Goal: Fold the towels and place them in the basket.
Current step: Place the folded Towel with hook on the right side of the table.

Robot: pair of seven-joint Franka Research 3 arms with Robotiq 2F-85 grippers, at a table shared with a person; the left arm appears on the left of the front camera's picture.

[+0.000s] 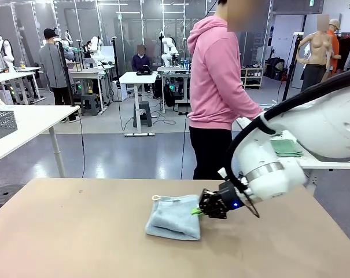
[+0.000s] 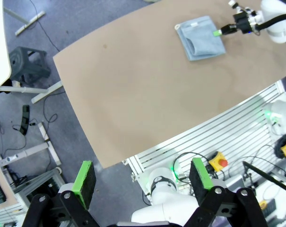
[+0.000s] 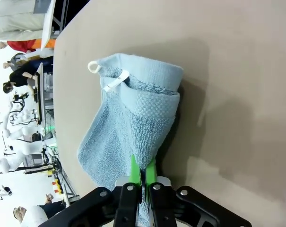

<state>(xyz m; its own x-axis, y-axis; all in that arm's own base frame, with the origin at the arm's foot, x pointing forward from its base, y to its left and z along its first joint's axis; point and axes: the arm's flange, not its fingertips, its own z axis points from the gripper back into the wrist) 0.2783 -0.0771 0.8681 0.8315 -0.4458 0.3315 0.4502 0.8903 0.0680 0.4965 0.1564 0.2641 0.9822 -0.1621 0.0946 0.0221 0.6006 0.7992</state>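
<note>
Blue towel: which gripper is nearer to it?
Right. The right gripper is shut on an edge of the blue towel; the left gripper hangs open high above the table, well away.

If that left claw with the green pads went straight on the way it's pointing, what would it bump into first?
Probably the bare tan tabletop: the open left gripper aims down at it, well clear of the light blue terry towel.
</note>
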